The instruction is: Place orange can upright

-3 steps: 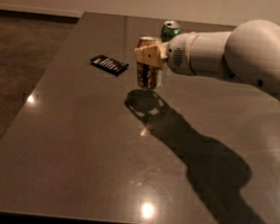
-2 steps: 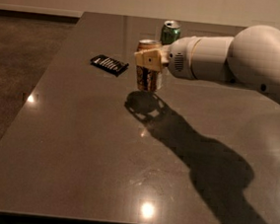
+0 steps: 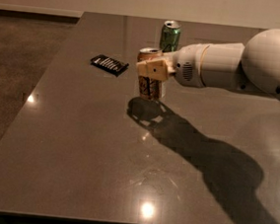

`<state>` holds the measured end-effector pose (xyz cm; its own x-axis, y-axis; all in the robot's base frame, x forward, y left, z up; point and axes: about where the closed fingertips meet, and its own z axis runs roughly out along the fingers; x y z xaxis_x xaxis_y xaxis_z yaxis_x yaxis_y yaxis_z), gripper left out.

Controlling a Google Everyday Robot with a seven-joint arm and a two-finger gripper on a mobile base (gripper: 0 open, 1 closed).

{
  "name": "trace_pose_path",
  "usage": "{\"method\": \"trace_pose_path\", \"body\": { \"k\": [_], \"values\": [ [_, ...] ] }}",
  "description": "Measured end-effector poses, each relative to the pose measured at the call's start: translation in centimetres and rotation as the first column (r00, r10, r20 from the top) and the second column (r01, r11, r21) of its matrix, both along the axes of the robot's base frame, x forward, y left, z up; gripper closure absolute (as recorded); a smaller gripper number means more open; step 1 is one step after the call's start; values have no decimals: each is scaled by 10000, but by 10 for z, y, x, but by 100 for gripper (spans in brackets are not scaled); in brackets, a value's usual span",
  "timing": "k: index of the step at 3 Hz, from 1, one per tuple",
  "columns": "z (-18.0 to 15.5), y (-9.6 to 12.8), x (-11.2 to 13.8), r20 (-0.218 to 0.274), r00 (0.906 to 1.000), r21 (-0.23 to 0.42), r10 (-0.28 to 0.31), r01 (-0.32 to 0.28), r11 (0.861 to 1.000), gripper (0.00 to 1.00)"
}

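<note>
tabletop (image 3: 99,179), dark and glossy, has the orange can (image 3: 149,88) upright near its middle, with the gripper (image 3: 151,69) closed round the can's upper half. a flat black object (image 3: 109,64) lies just beyond to the left in view, and a green can (image 3: 170,36) stands farther back.

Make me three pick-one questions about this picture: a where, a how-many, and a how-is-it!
1. Where is the green can? A) behind the orange can, farther back on the table B) on the floor C) at the near edge
2. How many cans are there? A) one B) two C) four
3. How is the orange can? A) lying down B) squashed flat C) upright, gripped by the fingers

1 A: it stands beyond the orange one. 2 B: one green, one orange. 3 C: the gripper, mid-table, clasps it, silver top up.
</note>
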<state>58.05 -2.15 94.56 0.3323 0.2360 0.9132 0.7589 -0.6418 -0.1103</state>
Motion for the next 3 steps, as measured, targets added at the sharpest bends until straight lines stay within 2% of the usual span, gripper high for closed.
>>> {"method": "trace_pose_path", "body": {
  "k": [2,3],
  "values": [
    [-11,-1,-10,367,9923,560,1187,-1206,9911,100],
    [-16,0,-11,601,9869,893,1499,-1549,9839,100]
  ]
}}
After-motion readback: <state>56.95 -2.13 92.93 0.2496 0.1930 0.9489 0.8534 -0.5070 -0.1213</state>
